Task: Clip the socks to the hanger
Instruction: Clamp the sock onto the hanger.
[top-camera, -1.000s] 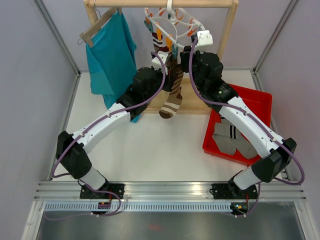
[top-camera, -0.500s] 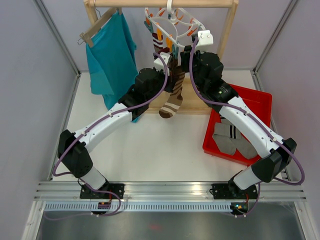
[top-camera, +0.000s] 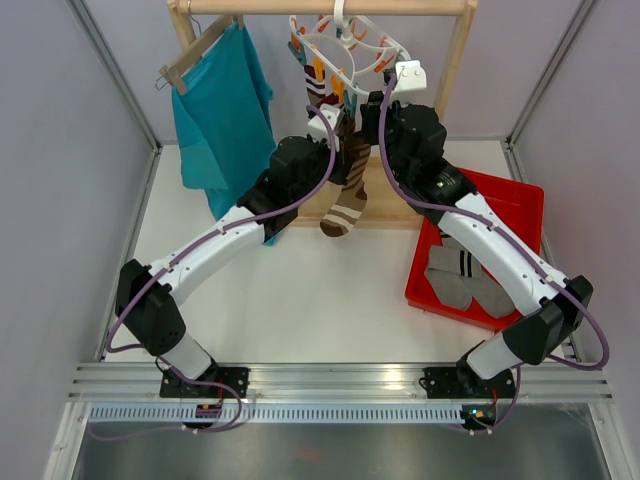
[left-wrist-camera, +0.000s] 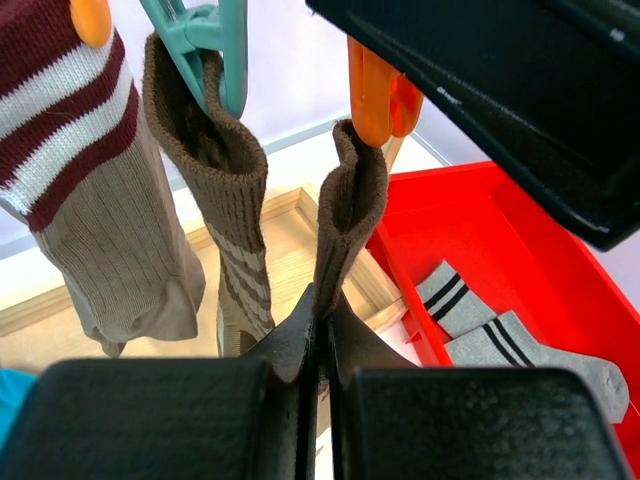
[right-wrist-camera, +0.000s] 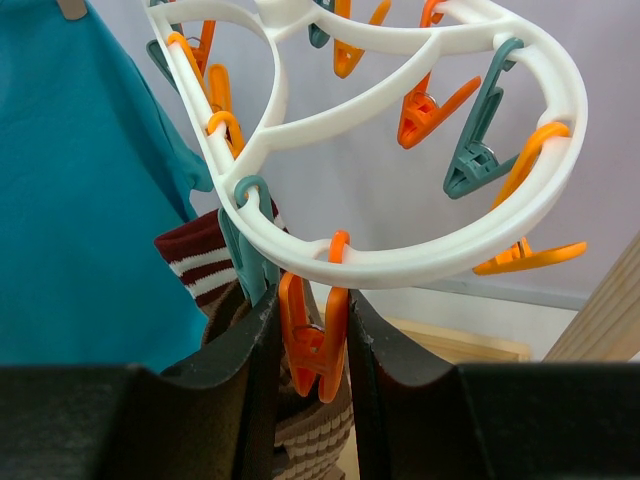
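The left gripper is pinched narrow on a brown sock, whose cuff is up against an orange clip of the white ring hanger, far centre. The right gripper clamps that clip from both sides. The sock's toe is in view, and whether the clip bites the cuff is unclear.

White hanger, orange clip, teal clip. Striped brown sock. Taupe sock, maroon and white cuff stripes. Grey socks, dark stripes, in red tray. Teal shirt.
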